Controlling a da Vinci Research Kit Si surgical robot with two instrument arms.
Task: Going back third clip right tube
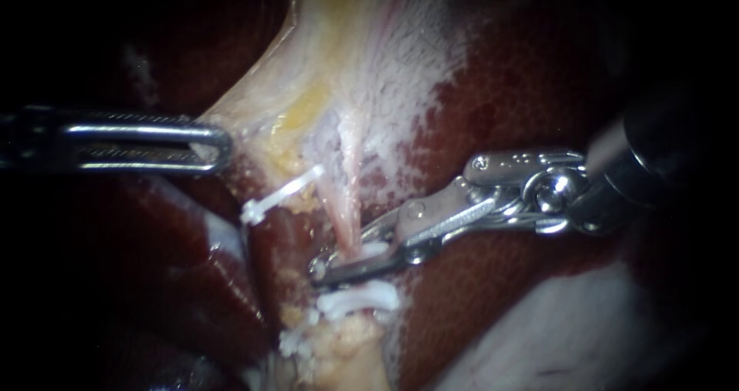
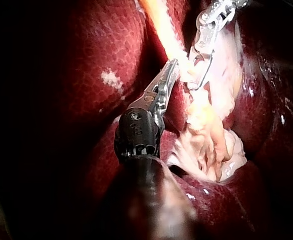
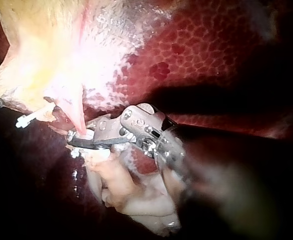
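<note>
Here, in the endoscope view, the right tube (image 1: 346, 218) is running thin and pink down from the pale tissue (image 1: 323, 91). My right instrument (image 1: 346, 254) is straddling this tube. Its jaws are standing narrowly apart, with a white clip (image 1: 375, 248) lying on the tube between them. A second clip (image 1: 358, 299) is sitting just below it on the same tube. Well to the tube's left, my left instrument (image 1: 217, 143) is clamping the pale tissue's edge and tenting it.

In the left wrist view, the left instrument (image 2: 170, 70) is showing its jaws pressed together, near the tube.

In the right wrist view, the right instrument (image 3: 79, 140) is bracketing the clip (image 3: 84, 134) on the tube (image 3: 76, 112).

The tube is looking soft, slick and easily torn, and the clip light and stiff. I would hold neither, and grip only the pale tissue above the tube.
</note>
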